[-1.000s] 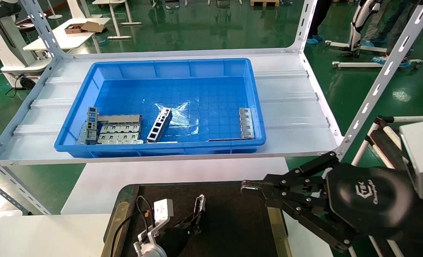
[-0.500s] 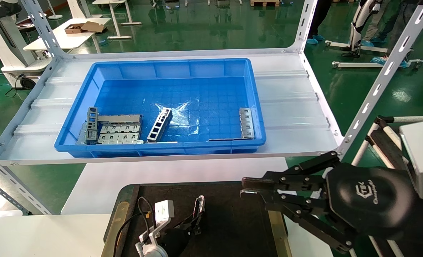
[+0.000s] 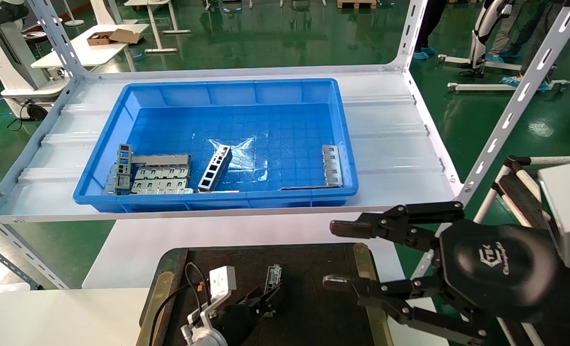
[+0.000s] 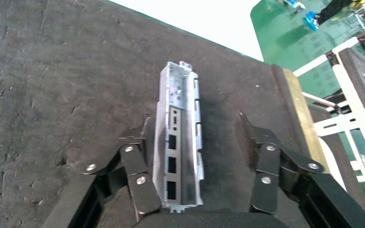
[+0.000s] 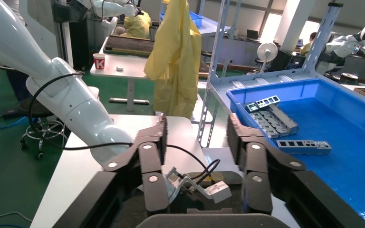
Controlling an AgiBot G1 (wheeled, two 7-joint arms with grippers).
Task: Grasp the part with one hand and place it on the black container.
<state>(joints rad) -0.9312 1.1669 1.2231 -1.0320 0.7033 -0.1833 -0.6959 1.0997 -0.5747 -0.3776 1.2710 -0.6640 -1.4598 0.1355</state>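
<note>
The part (image 4: pixel 180 137) lies flat on the black container (image 3: pixel 314 307), between the left gripper's (image 4: pixel 195 137) spread fingers (image 4: pixel 133 161); one finger sits just beside its rim, the other stands apart. In the head view the part (image 3: pixel 273 278) sits at about 12 o'clock from the left gripper (image 3: pixel 261 300). The right gripper (image 3: pixel 342 254), its fingers wide apart and holding nothing, hangs at 3 o'clock over the container's brass-coloured strip (image 3: pixel 364 269). The blue bin (image 3: pixel 217 202) sits on the shelf (image 3: pixel 395 144) at 12 o'clock, well apart.

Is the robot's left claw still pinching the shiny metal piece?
Apart on one side: the left wrist view shows the left gripper open, black felt between one finger and the part; the other side is unclear.
</note>
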